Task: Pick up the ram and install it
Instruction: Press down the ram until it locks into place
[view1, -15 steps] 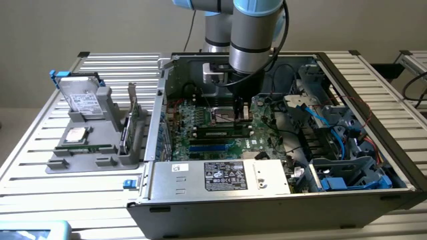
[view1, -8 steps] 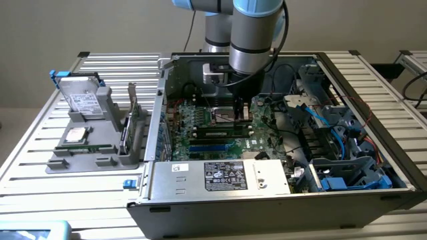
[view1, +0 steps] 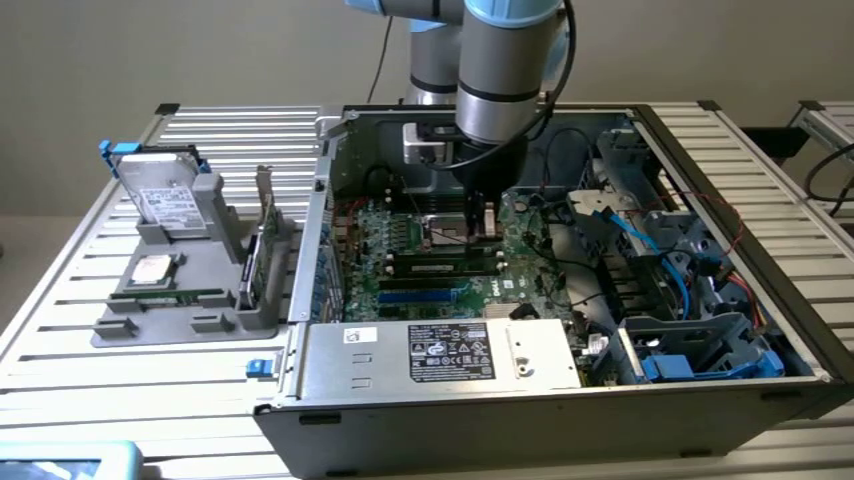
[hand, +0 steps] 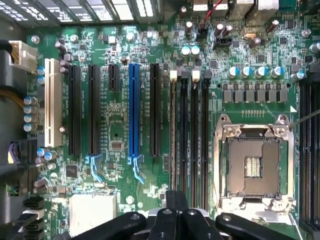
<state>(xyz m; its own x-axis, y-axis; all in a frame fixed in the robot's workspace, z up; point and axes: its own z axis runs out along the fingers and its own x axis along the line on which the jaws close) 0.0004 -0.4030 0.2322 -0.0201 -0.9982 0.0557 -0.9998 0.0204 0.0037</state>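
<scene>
My gripper, fingers pressed together, bears on the ram over its motherboard slot to seat it.

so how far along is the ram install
Done: a ram stick stands in one of the motherboard's long slots, so pick-up and carry look finished. In hand: the pincer is shut and sits right over that row of slots, with nothing visibly held. Left: I can't tell whether the stick is fully seated with its clips locked, so pressing it home may remain.
</scene>
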